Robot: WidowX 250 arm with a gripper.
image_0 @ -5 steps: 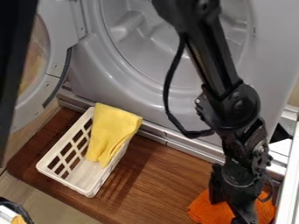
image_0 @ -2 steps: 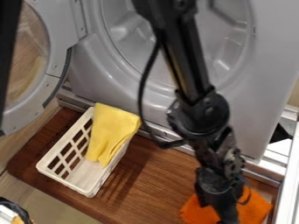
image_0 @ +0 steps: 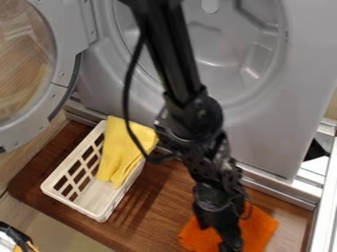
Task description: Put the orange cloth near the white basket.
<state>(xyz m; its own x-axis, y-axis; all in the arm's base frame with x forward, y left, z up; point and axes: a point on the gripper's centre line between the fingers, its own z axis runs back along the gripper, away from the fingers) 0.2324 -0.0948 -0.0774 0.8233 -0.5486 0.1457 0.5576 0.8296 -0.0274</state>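
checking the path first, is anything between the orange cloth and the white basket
Nothing visible stands between the orange cloth and the white basket: just brown wooden board. The yellow cloth is in the basket, outside that gap. The arm's black cable crosses the yellow cloth in the picture; its height is unclear.

Lighting, general: moderately bright, soft indoor light.
Highlights: pale glints inside the metal drum [image_0: 253,73]; a bright sheen along the rail [image_0: 325,206] at the right edge.
Reflections: light streaks across the round door glass [image_0: 23,59].
Shadows: a dark, striped patch on the desk [image_0: 172,224], right of the white basket [image_0: 72,203].
Dark tones: my black arm [image_0: 197,118], small dull glints at its joints.
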